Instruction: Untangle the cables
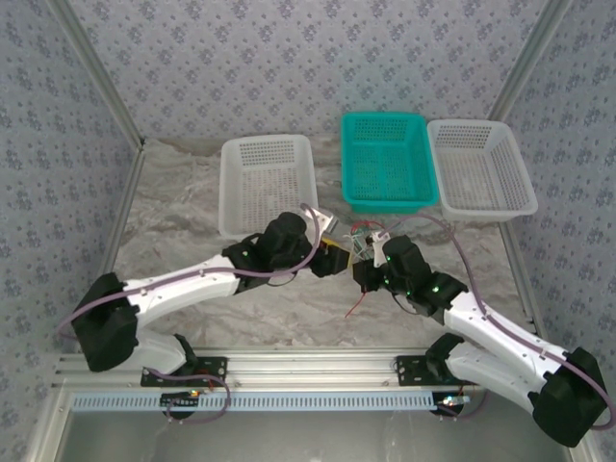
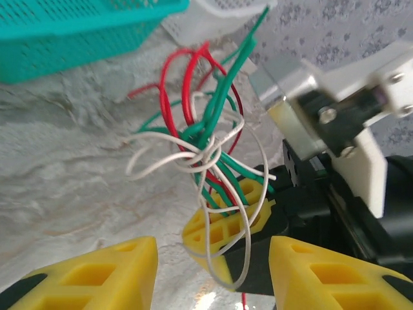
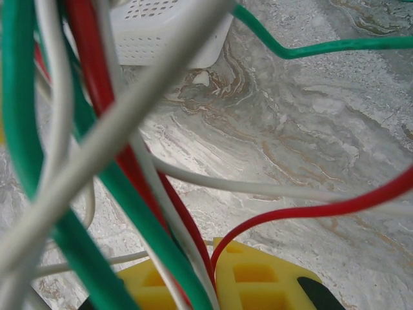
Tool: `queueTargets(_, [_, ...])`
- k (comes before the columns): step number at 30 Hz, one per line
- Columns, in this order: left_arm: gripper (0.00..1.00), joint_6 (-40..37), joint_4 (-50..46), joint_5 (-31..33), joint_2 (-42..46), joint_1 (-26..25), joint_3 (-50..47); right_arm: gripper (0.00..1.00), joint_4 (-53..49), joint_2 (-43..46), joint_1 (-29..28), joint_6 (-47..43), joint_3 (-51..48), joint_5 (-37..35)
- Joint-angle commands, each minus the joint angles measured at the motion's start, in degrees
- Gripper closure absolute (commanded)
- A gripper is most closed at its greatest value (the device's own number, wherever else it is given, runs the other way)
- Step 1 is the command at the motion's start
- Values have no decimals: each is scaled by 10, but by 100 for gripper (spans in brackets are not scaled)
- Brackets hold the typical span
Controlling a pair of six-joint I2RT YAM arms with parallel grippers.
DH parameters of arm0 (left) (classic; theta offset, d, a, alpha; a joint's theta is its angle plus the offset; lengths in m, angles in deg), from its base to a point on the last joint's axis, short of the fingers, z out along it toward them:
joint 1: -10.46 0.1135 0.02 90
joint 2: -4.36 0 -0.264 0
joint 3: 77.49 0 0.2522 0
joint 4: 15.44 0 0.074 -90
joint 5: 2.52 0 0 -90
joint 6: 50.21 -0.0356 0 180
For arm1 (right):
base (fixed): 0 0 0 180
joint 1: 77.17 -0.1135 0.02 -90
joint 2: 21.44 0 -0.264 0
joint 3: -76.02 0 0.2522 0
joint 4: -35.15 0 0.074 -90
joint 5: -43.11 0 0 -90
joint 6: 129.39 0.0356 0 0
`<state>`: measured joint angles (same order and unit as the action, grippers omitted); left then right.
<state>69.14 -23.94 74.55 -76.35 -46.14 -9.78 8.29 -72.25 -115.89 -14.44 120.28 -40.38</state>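
right pincer is clamping the knot of thin red, green and white cables, looks like it's holding it off the grey marbled desk, near the teal mesh plastic basket. left pincer is moving and closing, fingers still apart, a white loop hanging btwn them. imo best bet: closing left on that one loop only, then pulling slowly away from right w/o tightening the knot.

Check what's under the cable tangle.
Marbled table lies below the cables; the right gripper clamps their lower strands. The pinch point itself is covered by overlapping wires.
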Motion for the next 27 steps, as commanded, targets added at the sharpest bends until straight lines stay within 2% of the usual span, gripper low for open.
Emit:
queueTargets(1, [54,32,61,-39,-7,-6,29,100,-1,0,-1,-4,18,9])
queueTargets(5, [62,33,56,-32,-17,-6,25,100,1,-1,-1,-4,18,9])
queueTargets(10, [94,24,21,-7,-26,-5,33,100,3,-6,-1,-2,25,11])
queueTargets(13, [100,18,15,0,-22,-5,34,100,-9,-9,1,4,29,-7])
queueTargets(17, [100,18,9,-3,3,-1,30,100,-41,-15,17,41,32,-71])
queueTargets(19, [100,27,17,-17,33,2,27,100,-67,-18,50,82,29,-104])
queueTargets(21, [100,33,16,-32,61,2,31,100,-75,-21,99,106,16,-96])
queueTargets(24, [100,35,-11,-28,100,2,43,100,-63,-33,176,153,-14,-47])
queueTargets(27, [100,25,-38,-17,139,2,51,100,-57,-58,214,168,-27,-17])
